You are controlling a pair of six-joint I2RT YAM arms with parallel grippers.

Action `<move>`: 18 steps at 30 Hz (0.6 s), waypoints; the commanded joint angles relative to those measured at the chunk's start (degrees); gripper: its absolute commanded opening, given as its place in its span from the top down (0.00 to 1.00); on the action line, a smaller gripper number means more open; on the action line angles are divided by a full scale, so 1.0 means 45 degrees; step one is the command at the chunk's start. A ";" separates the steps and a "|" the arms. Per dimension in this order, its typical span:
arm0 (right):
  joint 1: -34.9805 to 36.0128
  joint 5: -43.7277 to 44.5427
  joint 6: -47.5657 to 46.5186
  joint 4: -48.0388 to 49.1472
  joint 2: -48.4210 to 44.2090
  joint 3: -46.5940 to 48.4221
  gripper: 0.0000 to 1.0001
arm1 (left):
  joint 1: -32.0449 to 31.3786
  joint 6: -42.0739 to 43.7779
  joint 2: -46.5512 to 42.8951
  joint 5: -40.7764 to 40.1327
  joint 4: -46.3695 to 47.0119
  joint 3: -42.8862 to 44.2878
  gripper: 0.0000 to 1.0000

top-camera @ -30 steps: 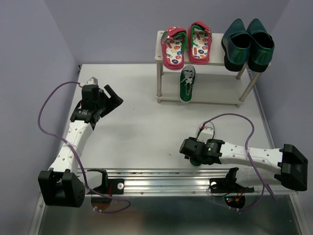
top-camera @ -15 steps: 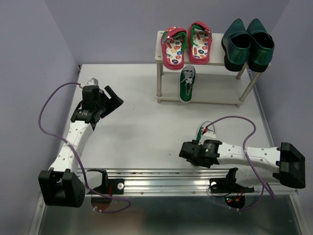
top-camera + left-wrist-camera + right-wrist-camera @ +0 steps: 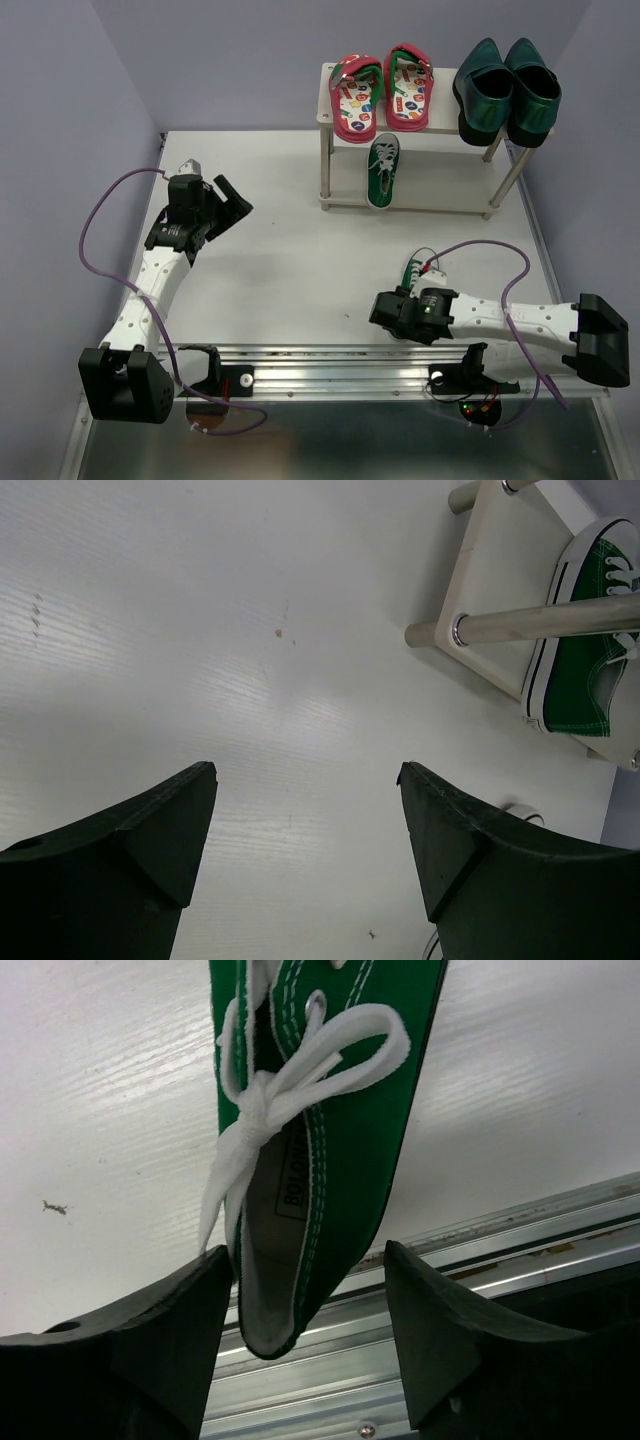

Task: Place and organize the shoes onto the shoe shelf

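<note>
One green white-laced sneaker lies with its heel between the fingers of my right gripper, which is open around it. From above only its laces show beside that gripper, near the table's front edge. The other green sneaker sits on the lower tier of the shoe shelf. Two red flip-flops and two dark teal loafers rest on the top board. My left gripper hovers open at the left, holding nothing.
A metal rail runs along the near edge, just behind the loose sneaker's heel. Purple walls close in on the left, back and right. Purple cables loop from both arms. The shelf's steel legs stand on the table.
The right gripper's jaws are still open around the sneaker's heel, and the gripper has shifted slightly toward the front. The left arm has not moved.
</note>
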 commanded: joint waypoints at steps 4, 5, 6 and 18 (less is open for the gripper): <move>0.0138 0.1907 0.0679 -0.2130 -0.1069 0.1339 0.29 | -0.0008 0.0025 -0.0107 0.0169 0.0542 -0.0207 0.16; 0.0138 0.2005 0.0426 -0.2150 -0.1457 0.1611 0.28 | -0.0009 0.0025 -0.0107 0.0169 0.0542 -0.0226 0.15; 0.0138 0.2064 0.0346 -0.2150 -0.1597 0.1710 0.28 | -0.0009 0.0025 -0.0146 0.0130 0.0561 -0.0226 0.16; 0.0138 0.1577 -0.1177 -0.1292 -0.0837 0.2337 0.12 | 0.0011 0.0005 -0.0146 0.0110 0.0581 -0.0343 0.16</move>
